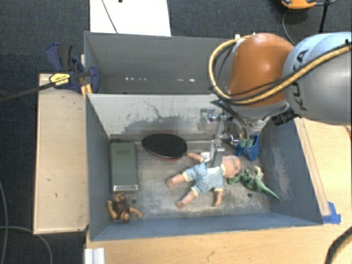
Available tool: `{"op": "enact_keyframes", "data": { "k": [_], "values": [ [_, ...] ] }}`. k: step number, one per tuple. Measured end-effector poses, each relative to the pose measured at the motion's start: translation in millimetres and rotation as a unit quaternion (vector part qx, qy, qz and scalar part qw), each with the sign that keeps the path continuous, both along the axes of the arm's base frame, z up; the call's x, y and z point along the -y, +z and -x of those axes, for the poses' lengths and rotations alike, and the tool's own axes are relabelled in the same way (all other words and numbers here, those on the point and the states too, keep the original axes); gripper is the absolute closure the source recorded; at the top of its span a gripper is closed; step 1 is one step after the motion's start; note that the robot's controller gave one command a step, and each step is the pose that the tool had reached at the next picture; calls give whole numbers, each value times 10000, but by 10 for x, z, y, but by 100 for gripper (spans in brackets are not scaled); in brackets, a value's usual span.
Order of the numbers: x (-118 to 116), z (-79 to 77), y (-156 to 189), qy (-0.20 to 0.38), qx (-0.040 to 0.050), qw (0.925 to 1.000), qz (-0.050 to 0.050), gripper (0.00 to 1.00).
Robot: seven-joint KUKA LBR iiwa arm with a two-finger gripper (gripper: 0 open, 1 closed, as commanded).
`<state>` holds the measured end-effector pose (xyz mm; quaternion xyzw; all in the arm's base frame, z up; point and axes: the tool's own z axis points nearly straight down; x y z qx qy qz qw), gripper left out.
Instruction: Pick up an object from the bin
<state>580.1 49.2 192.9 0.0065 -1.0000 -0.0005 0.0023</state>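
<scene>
toward the right of the grey metal bin [165, 111], the gripper [216, 154] hangs over the plastic doll in pale blue clothes [202, 180], open or closed cannot be told.

The arm [324, 76] is reaching in over the right edge of the bin [148, 65], with yellow cables [220, 87] looping round the orange cover [258, 65] at its wrist. The gripper [215, 157] is pointing down, hanging low just right of the bin's middle.
</scene>
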Motion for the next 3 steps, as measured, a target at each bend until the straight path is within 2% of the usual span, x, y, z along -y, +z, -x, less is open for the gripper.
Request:
{"op": "enact_keyframes", "data": {
  "k": [1,2,3],
  "values": [
    [2,-13,49,-4,39,10000,-1,0],
    [-150,115,-479,-178,68,9998,-3,0],
    [231,80,-892,-211,22,9998,-14,0]
  ]
}}
